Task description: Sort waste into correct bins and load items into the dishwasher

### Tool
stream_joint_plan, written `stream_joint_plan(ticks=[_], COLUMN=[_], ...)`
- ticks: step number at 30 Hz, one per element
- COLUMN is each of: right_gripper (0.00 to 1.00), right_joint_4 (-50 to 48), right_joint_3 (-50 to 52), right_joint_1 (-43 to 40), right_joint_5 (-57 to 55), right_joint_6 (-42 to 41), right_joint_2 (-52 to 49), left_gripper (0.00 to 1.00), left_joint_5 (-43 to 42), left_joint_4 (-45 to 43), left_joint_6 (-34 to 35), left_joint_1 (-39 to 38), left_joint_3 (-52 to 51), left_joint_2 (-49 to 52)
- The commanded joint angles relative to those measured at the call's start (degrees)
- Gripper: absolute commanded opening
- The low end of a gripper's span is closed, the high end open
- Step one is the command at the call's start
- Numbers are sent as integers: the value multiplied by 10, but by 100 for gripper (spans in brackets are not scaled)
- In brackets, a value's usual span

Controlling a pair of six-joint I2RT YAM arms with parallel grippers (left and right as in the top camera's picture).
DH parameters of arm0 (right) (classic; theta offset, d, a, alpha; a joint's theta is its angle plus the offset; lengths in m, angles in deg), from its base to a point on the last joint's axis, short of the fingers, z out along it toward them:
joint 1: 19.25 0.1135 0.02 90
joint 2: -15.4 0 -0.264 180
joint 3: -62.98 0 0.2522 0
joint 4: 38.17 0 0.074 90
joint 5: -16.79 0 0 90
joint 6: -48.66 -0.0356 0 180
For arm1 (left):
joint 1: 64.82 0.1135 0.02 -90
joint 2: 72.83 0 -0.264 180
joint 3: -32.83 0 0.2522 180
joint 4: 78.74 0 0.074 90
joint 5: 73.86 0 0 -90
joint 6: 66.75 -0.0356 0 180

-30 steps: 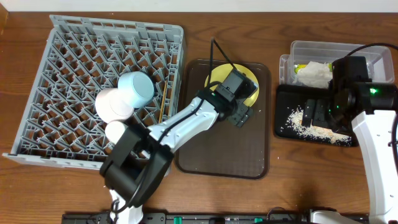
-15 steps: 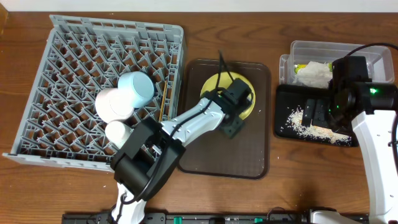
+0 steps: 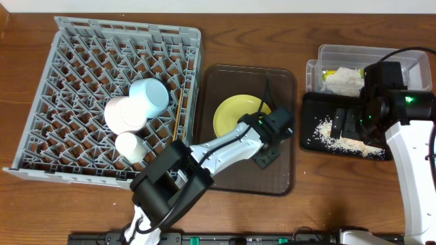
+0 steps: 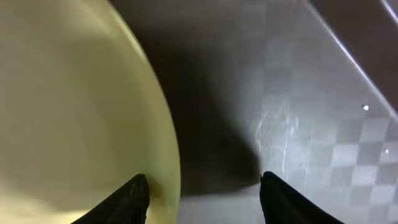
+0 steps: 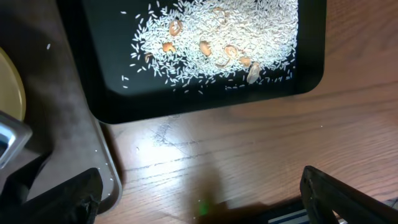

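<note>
The round yellow plate (image 3: pixel 235 114) lies over the dark brown serving tray (image 3: pixel 238 173). My left gripper (image 3: pixel 264 129) is part open around the plate's right rim. In the left wrist view the plate's rim (image 4: pixel 165 143) runs between the fingers of the left gripper (image 4: pixel 205 196), and a dark shadow falls on the tray beside it. My right gripper (image 3: pixel 344 124) hangs open and empty over the black tray (image 3: pixel 310 116), which holds rice crumbs (image 5: pixel 211 37). The napkin (image 3: pixel 344 80) and the wrapper (image 3: pixel 328 72) are in the clear tub (image 3: pixel 402 58).
The grey dish rack (image 3: pixel 68 82) at the left holds a light blue bowl (image 3: pixel 151 95), a white bowl (image 3: pixel 122 114), a small white cup (image 3: pixel 129 144) and chopsticks (image 3: pixel 180 116). In the right wrist view, bare wood lies in front of the black tray (image 5: pixel 112 93).
The left gripper closed partway and swung toward the tray's right front. The plate shifted with it, toward the front left. The right arm has not moved.
</note>
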Motion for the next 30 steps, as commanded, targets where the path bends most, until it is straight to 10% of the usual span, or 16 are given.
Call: stream_joint_plan(ticks=[1, 15, 30], right_gripper=[99, 99, 99], right_joint_4=[1, 1, 3], right_joint_3=[-1, -1, -1], right_joint_1=[-7, -7, -7], right_joint_5=[3, 3, 3], right_joint_6=[0, 0, 0], right_joint_2=[2, 2, 2], left_gripper=[57, 7, 6], left_joint_5=[59, 159, 156], left_joint_4=[-5, -9, 68], left_joint_6=[5, 5, 16], left_joint_1=[-3, -3, -3], left_joint_3=[-6, -6, 36], left_joint_2=[25, 45, -59])
